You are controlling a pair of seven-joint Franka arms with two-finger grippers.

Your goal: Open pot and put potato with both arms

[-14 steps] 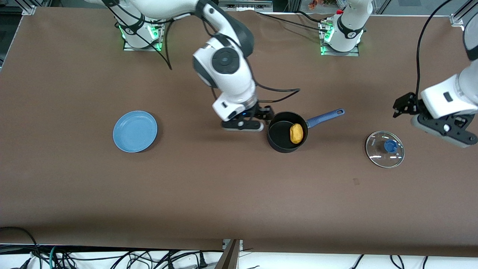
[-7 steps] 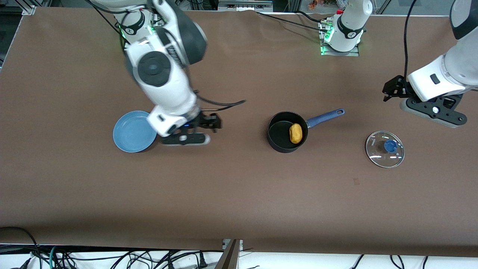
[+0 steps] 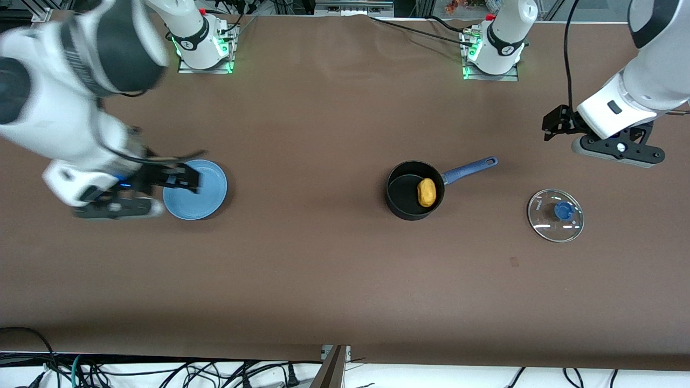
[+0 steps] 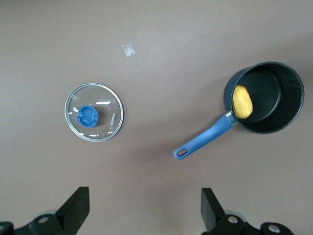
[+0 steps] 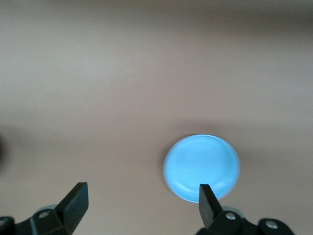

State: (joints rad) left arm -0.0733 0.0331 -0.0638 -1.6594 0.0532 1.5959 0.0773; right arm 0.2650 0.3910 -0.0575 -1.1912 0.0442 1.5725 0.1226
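Seemingly the job is finished: the potato [image 3: 427, 192] lies in the open pot [image 3: 409, 207], its lid [image 3: 556, 215] on the table [image 3: 323, 280], while left pincer [image 3: 614, 150] and right pincer [image 3: 116, 207] hover apart, empty.

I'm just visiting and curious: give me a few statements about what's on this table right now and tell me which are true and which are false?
1. The potato lies inside the pot. True.
2. The lid sits on the pot. False: it lies flat on the table, apart from the pot, toward the left arm's end.
3. The right gripper holds the potato. False: it is open and empty, up by the plate.
4. The left gripper is open and holds nothing. True.
5. The plate has food on it. False: nothing shows on it.
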